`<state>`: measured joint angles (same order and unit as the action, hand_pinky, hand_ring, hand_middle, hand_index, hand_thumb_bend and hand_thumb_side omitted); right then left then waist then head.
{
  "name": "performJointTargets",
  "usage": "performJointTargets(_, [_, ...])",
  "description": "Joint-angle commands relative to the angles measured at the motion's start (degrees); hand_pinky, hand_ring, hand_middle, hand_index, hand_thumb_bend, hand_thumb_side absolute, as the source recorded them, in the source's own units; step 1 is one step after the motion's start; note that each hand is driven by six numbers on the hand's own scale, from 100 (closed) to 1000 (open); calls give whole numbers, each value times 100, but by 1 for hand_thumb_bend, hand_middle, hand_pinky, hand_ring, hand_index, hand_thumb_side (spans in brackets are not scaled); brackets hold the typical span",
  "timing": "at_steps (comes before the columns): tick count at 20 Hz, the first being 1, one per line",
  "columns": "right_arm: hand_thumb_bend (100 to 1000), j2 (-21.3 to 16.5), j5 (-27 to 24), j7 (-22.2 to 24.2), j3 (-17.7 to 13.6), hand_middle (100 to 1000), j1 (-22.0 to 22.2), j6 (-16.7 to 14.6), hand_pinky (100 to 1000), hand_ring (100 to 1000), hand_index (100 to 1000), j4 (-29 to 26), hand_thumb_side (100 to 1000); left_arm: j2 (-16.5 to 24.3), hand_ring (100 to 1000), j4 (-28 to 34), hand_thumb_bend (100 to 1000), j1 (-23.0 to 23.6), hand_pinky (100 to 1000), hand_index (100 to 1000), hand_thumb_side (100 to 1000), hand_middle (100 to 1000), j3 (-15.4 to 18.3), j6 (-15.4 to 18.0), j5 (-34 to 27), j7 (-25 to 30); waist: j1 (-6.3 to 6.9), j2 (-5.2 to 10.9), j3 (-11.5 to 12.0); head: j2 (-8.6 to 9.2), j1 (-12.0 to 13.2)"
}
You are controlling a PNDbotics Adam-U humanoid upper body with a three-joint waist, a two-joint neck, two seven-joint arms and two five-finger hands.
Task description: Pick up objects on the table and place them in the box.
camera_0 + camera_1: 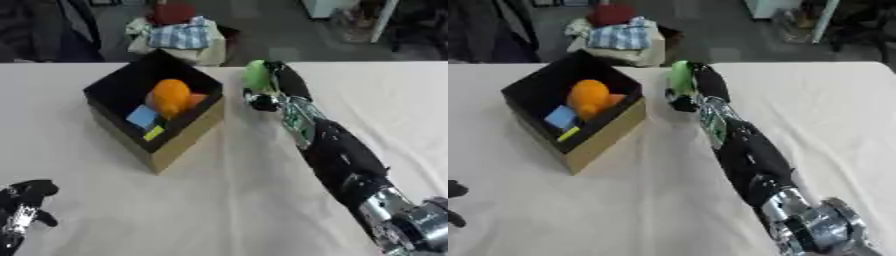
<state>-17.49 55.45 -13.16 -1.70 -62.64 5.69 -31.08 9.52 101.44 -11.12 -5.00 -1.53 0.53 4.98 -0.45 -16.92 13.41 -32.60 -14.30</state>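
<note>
Right hand (278, 85) clasping green object (256, 75) near far table edge, at 3 o'clock from box (188, 135). Probably light, smooth, rigid; best held across the middle. Left hand (26, 200) idle at 7 o'clock, fingers open, empty.

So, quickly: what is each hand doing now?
Left hand: idle at lower left, fingers open.
Right hand: closed on the green object.
</note>
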Motion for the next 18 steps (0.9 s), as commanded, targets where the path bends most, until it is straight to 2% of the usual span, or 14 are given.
performJointTargets(1, [257, -124, -126, 14, -21, 830, -62, 27, 822, 875, 915, 30, 417, 79, 750, 119, 352, -60, 438, 699, 638, 619, 43, 5, 14, -6, 97, 23, 16, 104, -34])
performJointTargets(2, [239, -121, -159, 6, -17, 811, -54, 17, 811, 856, 903, 37, 383, 78, 750, 120, 352, -64, 438, 700, 638, 619, 43, 6, 15, -4, 97, 24, 17, 107, -36])
performJointTargets(4, [140, -120, -213, -55, -13, 752, -39, 6, 762, 806, 863, 30, 248, 74, 750, 121, 352, -66, 438, 699, 638, 619, 45, 5, 15, -6, 95, 25, 13, 113, -34])
performJointTargets(5, [100, -122, -230, -119, -13, 686, -33, 9, 712, 756, 813, 14, 157, 74, 750, 119, 351, -64, 439, 699, 638, 619, 45, 4, 16, -6, 94, 26, 9, 117, -34])
performJointTargets(6, [100, -123, -243, -223, -14, 648, -26, 12, 684, 726, 783, -11, 105, 74, 750, 119, 351, -64, 439, 699, 639, 619, 45, 4, 17, -5, 93, 28, 3, 121, -33])
performJointTargets(8, [100, -132, -267, -520, -17, 513, -16, 7, 581, 607, 657, -90, 100, 72, 750, 120, 351, -67, 439, 699, 639, 619, 48, 5, 18, -7, 91, 31, -13, 121, -27])
performJointTargets(11, [100, -146, -359, -1001, -6, 398, -15, -55, 500, 523, 541, -263, 100, 72, 750, 120, 352, -71, 440, 699, 639, 619, 54, 4, 22, -13, 86, 35, -52, 119, -18])
performJointTargets(14, [100, -184, -587, -1202, 79, 374, -67, -232, 492, 510, 517, -614, 100, 71, 750, 122, 352, -78, 440, 699, 640, 619, 66, 4, 29, -25, 66, 43, -114, 121, 2])
performJointTargets(18, [100, -225, -852, -1073, 272, 367, -160, -426, 500, 509, 509, -1252, 100, 66, 750, 118, 353, -84, 440, 699, 639, 619, 65, 2, 38, -25, 23, 77, -186, 124, 42])
